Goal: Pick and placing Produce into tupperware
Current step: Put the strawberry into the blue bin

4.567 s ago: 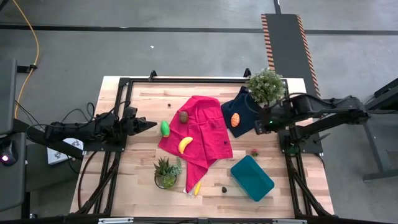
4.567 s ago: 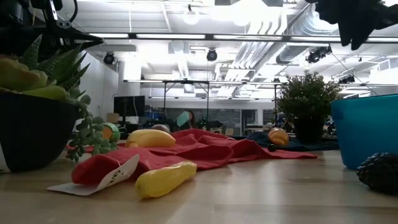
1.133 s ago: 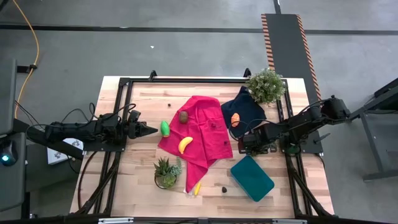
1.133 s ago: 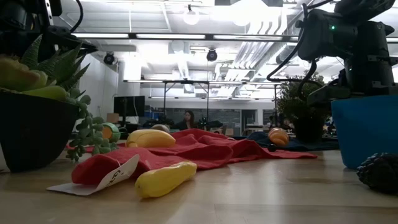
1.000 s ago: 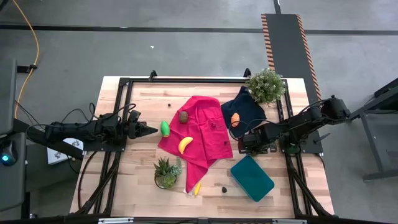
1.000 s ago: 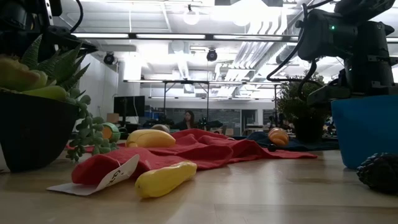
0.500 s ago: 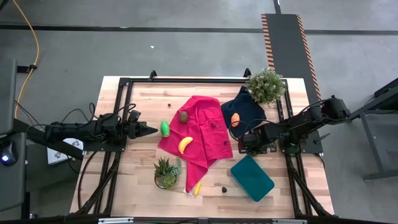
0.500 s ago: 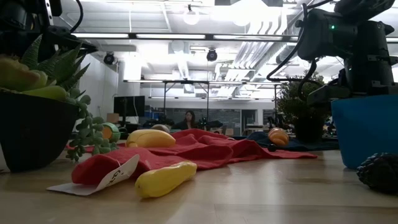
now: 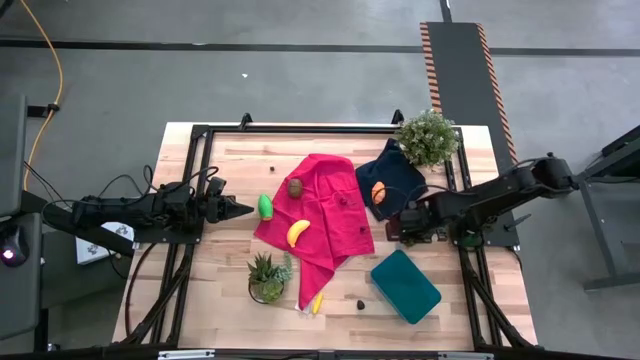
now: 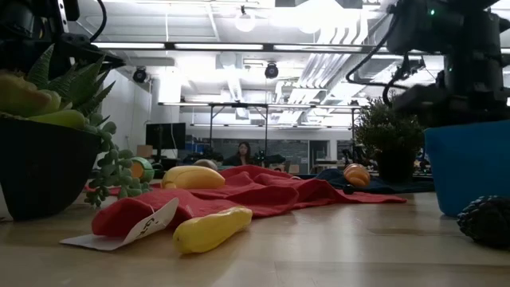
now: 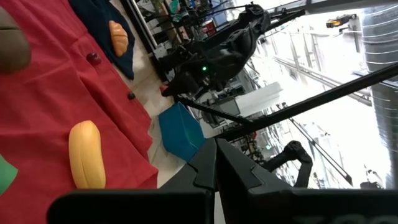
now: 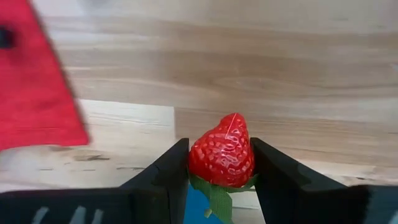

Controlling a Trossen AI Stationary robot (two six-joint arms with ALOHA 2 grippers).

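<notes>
Paper tag [image 10: 151,224] by banana [image 10: 210,229], writing unreadable.

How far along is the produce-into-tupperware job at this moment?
Done: nothing visible in the tupperware. In hand: the right gripper is shut on a strawberry. Left: bananas, orange piece, green piece, brown piece. Left gripper waits, shut.

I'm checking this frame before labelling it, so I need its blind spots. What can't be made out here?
- Inside of the tupperware: the high view shows only flat teal; in the low view its wall hides it.
- Strawberry in the right pincer: the arm covers it in the high view.
- Small dark lump near the tub: too small to identify.
- Banana at the red cloth's edge: partly hidden.
</notes>
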